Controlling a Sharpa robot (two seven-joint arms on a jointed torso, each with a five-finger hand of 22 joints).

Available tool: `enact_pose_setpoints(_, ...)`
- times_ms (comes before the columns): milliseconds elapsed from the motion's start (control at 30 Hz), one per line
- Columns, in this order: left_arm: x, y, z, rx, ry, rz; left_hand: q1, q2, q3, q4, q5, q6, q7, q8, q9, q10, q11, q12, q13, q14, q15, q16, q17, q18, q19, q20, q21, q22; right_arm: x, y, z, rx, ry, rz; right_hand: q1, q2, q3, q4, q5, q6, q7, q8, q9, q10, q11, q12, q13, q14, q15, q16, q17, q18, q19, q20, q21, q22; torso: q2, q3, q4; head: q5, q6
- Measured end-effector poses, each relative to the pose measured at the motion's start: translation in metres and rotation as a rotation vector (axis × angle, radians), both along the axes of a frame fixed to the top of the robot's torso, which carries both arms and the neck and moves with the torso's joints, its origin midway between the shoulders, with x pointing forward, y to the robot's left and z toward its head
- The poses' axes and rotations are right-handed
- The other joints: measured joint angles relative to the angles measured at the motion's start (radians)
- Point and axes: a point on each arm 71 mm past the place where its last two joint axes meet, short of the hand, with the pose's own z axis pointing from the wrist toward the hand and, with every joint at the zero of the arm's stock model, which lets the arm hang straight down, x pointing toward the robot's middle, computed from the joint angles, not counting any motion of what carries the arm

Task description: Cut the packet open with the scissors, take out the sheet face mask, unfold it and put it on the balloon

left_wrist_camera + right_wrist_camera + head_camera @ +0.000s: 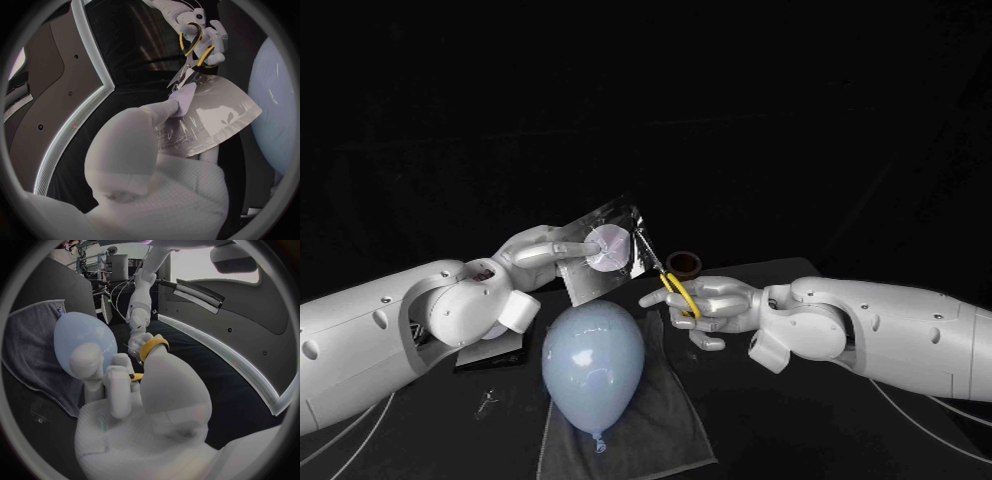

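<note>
My left hand (545,250) holds a shiny silver packet (606,252) up above the table, pinched between thumb and fingers (164,111). My right hand (708,303) grips yellow-handled scissors (666,275); their blades (182,76) meet the packet's (206,116) right edge. The yellow handles (152,347) ring my right hand's fingers. A pale blue balloon (593,358) lies on a grey towel (661,420) below both hands, knot toward me. The face mask is hidden inside the packet.
A dark flat tray (495,352) lies under my left forearm. A small metal object (486,402) sits on the black table left of the towel. The towel (28,335) spreads under the balloon (81,337).
</note>
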Motion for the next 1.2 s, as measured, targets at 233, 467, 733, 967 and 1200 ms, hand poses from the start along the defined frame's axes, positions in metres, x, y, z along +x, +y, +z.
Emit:
enact_pose_setpoints(233,0.000,0.001,0.000,0.001,0.000,0.002,0.000,0.000,0.000,0.000,0.000,-0.002,-0.002,0.000,0.000,0.002,-0.002,-0.002,0.000,0.000,0.000,0.000,0.000,-0.001,0.000,0.000,0.000,0.000,0.002,-0.003,0.002,-0.007,-0.009,-0.006,0.009,0.009,-0.014,-0.002,0.000,0.000,0.000,0.010,0.003,0.000,0.000,0.000,0.000,0.000,0.000,0.000,0.000,-0.001,0.000,0.000,0.000,0.005,0.000,0.0000,-0.0001,0.001,-0.001)
enact_pose_setpoints(467,0.000,0.001,-0.001,0.002,0.001,0.002,0.000,0.000,-0.001,-0.001,0.000,-0.001,-0.001,-0.002,0.000,0.002,-0.002,-0.002,0.000,0.000,0.000,0.000,0.000,-0.001,0.000,0.000,0.000,0.000,0.004,-0.004,0.002,-0.010,-0.011,-0.009,0.037,0.061,-0.077,-0.010,0.000,-0.023,0.008,0.229,0.081,0.000,0.000,0.000,0.000,0.002,0.025,0.006,0.000,-0.002,0.007,0.018,0.021,0.021,-0.001,-0.0001,-0.0005,0.002,-0.003)
enact_pose_setpoints(733,0.001,0.002,-0.001,0.003,0.002,0.002,0.000,0.000,-0.001,-0.001,-0.001,-0.001,-0.001,-0.004,0.000,0.002,-0.002,-0.002,0.000,0.000,0.000,0.000,0.000,-0.002,0.000,0.000,0.000,0.000,0.004,-0.007,0.002,-0.014,-0.013,-0.015,0.056,0.116,-0.144,-0.025,0.000,-0.009,0.074,0.336,0.117,0.000,0.000,0.004,0.001,0.002,0.058,0.013,-0.001,-0.007,0.018,0.047,0.051,0.044,-0.001,-0.0003,-0.0009,0.003,-0.005)
enact_pose_setpoints(967,0.001,0.002,-0.001,0.003,0.002,0.001,-0.002,-0.002,-0.001,-0.001,-0.003,-0.001,-0.001,-0.002,0.000,0.002,-0.002,-0.002,0.000,0.000,0.000,0.000,0.000,-0.003,0.000,0.000,0.000,0.000,0.004,-0.010,0.001,-0.020,-0.012,-0.021,0.066,0.156,-0.188,-0.038,0.000,0.157,0.088,0.406,0.165,0.035,-0.002,0.019,0.020,0.000,0.075,0.026,-0.001,-0.007,0.032,0.068,0.086,0.068,-0.001,-0.0003,-0.0010,0.002,-0.005)
enact_pose_setpoints(1200,0.001,0.002,-0.001,0.003,0.002,-0.004,-0.003,-0.003,-0.001,-0.001,-0.003,-0.001,-0.001,-0.002,0.000,0.002,-0.002,-0.002,0.000,0.000,0.000,0.000,0.000,-0.003,0.000,0.000,0.000,0.000,0.004,-0.011,0.001,-0.023,-0.011,-0.023,0.063,0.179,-0.201,-0.046,0.000,0.222,0.076,0.475,0.228,0.076,-0.032,0.121,0.073,0.002,0.077,0.033,0.000,-0.008,0.034,0.070,0.104,0.084,-0.001,-0.0001,-0.0012,0.001,-0.006)
